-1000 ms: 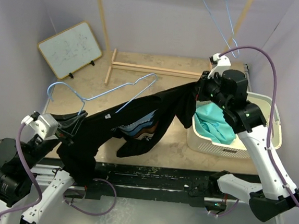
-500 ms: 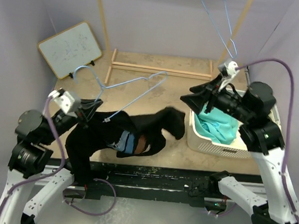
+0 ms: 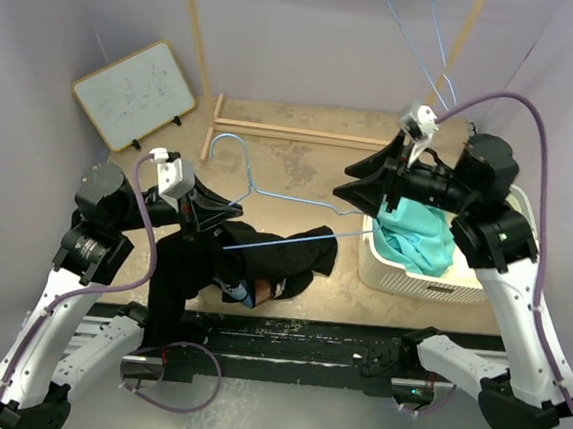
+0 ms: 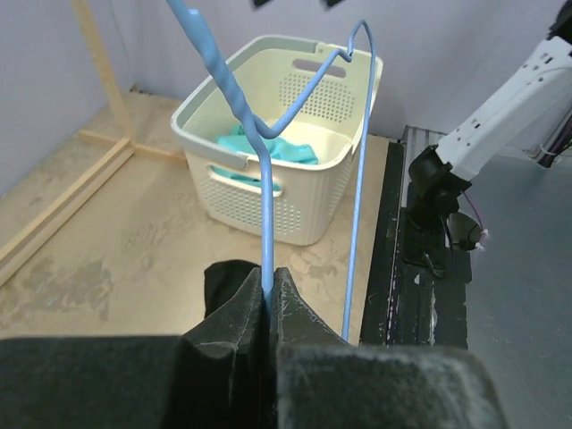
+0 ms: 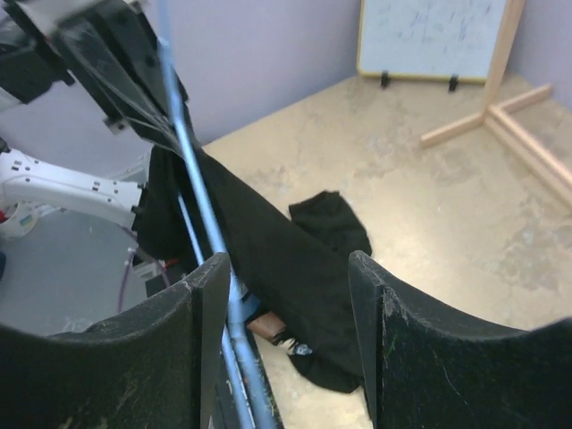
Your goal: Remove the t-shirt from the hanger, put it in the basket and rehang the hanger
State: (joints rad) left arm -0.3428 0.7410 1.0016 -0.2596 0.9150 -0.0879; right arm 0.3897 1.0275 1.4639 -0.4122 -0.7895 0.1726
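Hanger (image 4: 266, 223) pinched between left gripper (image 4: 270, 297) jaws, shirt (image 3: 273, 258) drooping beneath them, right gripper (image 5: 288, 261) jaws spread.

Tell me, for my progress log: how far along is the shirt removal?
Done so far: the hanger shows a bare far end; the shirt still hangs near the left gripper. In hand: left gripper shut on the hanger, right gripper open. Left: perhaps freeing shirt near the left gripper.

Left arm (image 3: 76, 266) rises from near-left base, elbow high, wrist pointing right. Left gripper (image 4: 270, 279) pinched tight on hanger (image 4: 265, 214) wire. Right arm (image 3: 519, 305) rises from near right, wrist pointing left. Right gripper (image 5: 286, 268) fingers spread apart.
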